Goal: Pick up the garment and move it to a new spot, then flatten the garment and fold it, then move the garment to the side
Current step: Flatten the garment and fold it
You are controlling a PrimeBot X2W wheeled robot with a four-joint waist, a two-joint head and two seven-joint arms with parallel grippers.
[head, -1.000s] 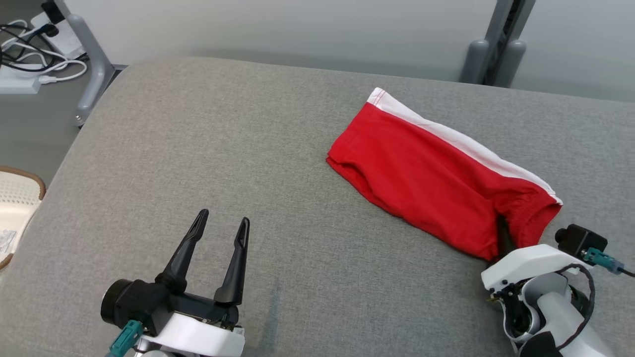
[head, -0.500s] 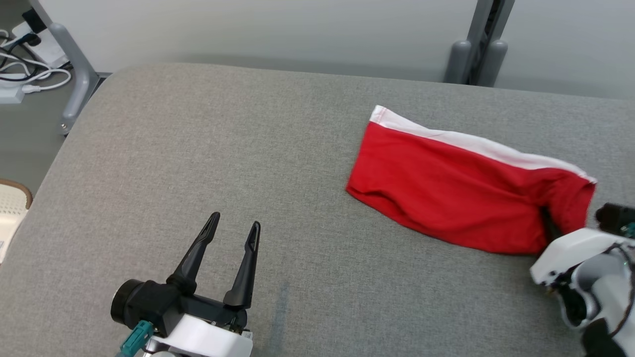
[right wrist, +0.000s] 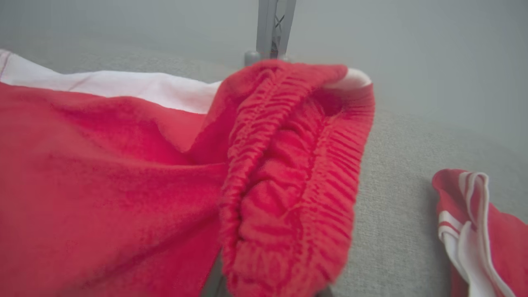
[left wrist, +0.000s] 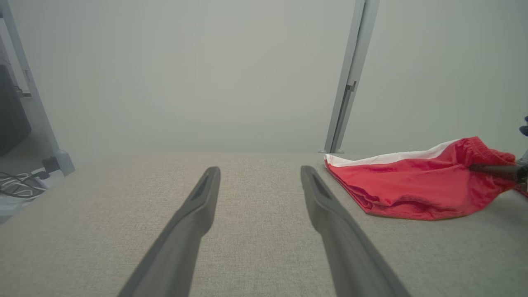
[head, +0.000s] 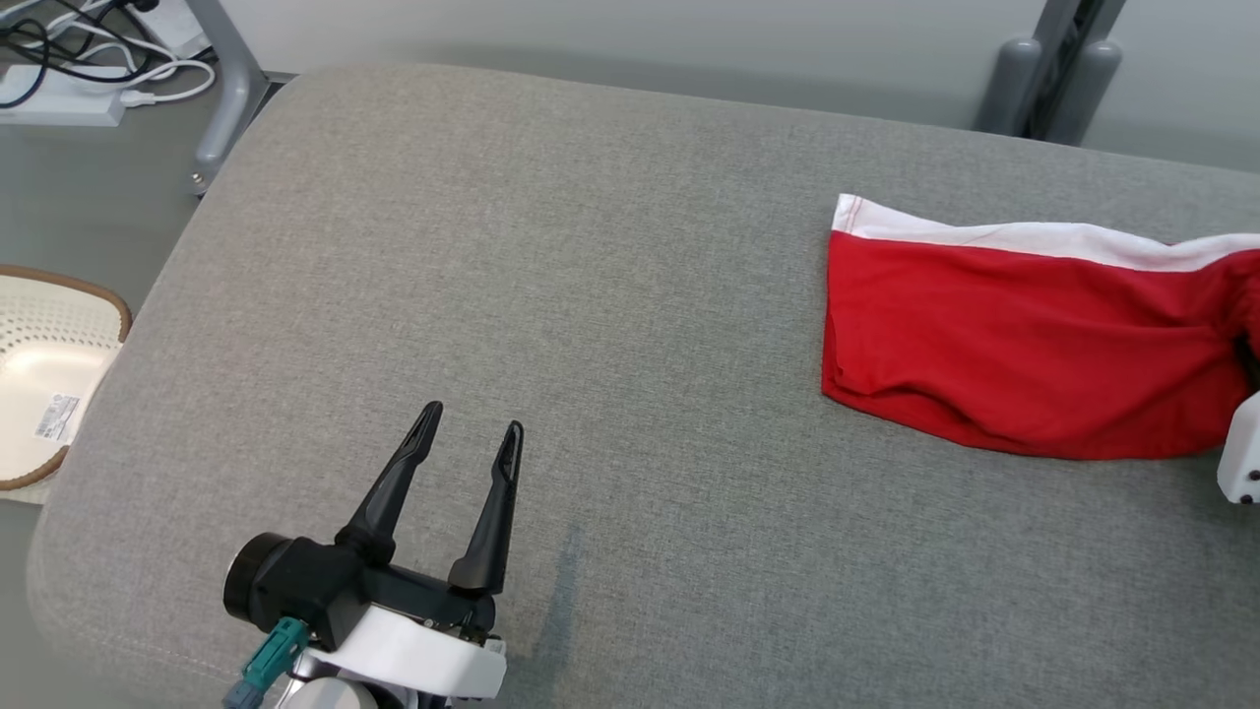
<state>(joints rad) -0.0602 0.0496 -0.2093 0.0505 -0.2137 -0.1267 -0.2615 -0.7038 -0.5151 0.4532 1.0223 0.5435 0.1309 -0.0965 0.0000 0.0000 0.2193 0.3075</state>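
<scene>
— Where's your left gripper (head: 473, 418)?
— Lower left, fingers wide apart, nothing in them.
— And the garment (head: 1024, 345)?
— Red, at the right of the frame, on the gray cushion (head: 591, 246). Your right gripper (left wrist: 484, 168) is pinched tight on its stretchy edge.

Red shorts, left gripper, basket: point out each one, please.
red shorts (head: 1014, 364), head view, middle of the red panel.
left gripper (head: 473, 416), head view, midway between its open fingertips.
basket (head: 84, 286), head view, brown rim.

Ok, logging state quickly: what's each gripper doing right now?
Left gripper: open, empty.
Right gripper: shut on the shorts.
</scene>
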